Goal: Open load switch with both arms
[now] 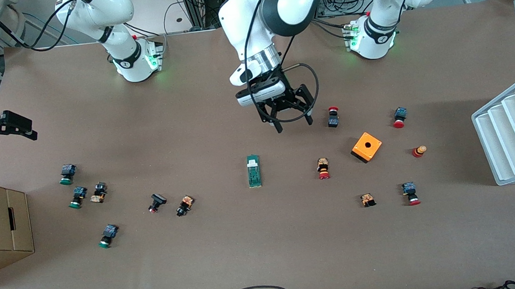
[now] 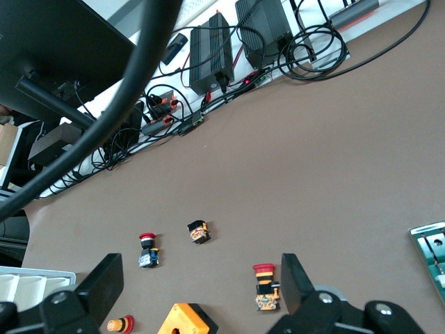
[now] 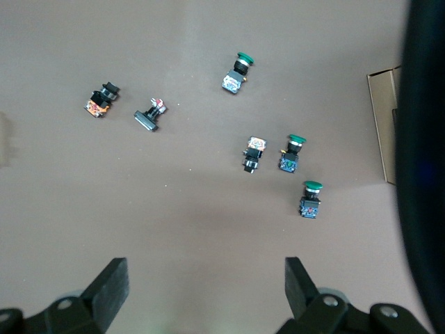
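Observation:
The load switch [image 1: 253, 170], a slim green bar with a small white block on it, lies flat in the middle of the table; one end of the load switch [image 2: 432, 245] shows at the edge of the left wrist view. My left gripper [image 1: 294, 123] [image 2: 200, 282] hangs open and empty over bare table, between the switch and the robot bases. My right gripper [image 1: 13, 132] [image 3: 206, 278] is up at the right arm's end of the table, open with nothing between its fingers, over the table near several green-capped buttons.
An orange square box [image 1: 366, 146] and several red-capped push buttons [image 1: 323, 168] lie toward the left arm's end. Green-capped buttons [image 1: 78, 197] lie toward the right arm's end, beside a cardboard box [image 1: 3, 222]. A white ribbed tray [image 1: 511, 133] stands at the left arm's end.

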